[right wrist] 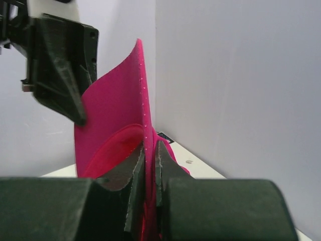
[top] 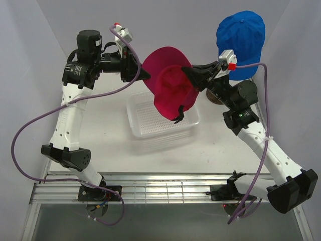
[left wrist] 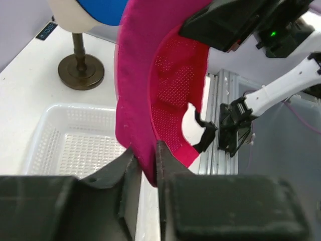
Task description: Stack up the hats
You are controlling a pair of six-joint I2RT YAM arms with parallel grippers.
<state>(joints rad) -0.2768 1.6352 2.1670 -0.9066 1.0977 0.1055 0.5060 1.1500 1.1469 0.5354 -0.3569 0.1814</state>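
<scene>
Right gripper (top: pixel 187 74) is clamping the red cap (top: pixel 168 93) over the tray (top: pixel 143 123); left gripper (top: pixel 146 76) is straddling its edge — grip unclear. Blue cap (top: pixel 241 35) is sitting behind-right, nearer the right arm.

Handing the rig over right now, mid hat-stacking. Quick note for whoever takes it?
Left gripper: shut on the magenta-red fabric baseball cap, at its edge.
Right gripper: shut on the cap's opposite side.
Cap hangs over the clear perforated plastic tray. Blue fabric baseball cap sits on the beige mannequin head, back right.
Done: nothing stacked yet.
To do: probably set the magenta-red cap onto the blue one.
</scene>
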